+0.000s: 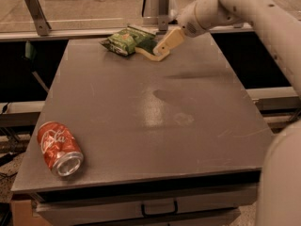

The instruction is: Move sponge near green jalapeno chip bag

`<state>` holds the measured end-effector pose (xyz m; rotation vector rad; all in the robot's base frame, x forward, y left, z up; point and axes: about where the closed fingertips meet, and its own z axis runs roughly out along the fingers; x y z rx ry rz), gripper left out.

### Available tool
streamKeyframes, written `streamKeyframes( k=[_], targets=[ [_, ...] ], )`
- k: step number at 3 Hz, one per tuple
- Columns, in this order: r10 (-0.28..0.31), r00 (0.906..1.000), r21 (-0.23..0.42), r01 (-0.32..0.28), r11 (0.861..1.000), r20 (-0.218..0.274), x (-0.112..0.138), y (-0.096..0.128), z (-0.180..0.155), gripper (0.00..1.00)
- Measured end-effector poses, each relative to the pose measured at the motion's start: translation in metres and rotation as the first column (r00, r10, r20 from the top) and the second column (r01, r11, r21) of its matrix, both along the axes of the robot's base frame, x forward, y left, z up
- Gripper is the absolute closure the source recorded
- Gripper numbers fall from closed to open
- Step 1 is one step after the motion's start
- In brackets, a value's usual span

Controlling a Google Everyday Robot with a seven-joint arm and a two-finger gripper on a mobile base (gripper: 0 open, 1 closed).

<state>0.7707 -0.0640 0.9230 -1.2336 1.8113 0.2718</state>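
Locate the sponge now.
Camera view: the sponge sits near the far edge of the table, just right of the green jalapeno chip bag, with the gripper at its right.
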Motion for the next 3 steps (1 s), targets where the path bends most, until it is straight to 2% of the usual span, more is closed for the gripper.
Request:
streamKeyframes(
  k=[1, 2, 3],
  targets=[
    [0.072, 0.9948, 0.081, -0.078, 0.994, 0.072, -0.047, -0.047, 0.039, 0.00],
    [0.156, 0.9748, 0.084, -0.170, 0.982, 0.160, -0.112, -0.110, 0.072, 0.00],
    [0.177, 0.9677, 0.056, -0.189, 0.980, 0.180, -0.129, -0.132, 0.072, 0.00]
  ],
)
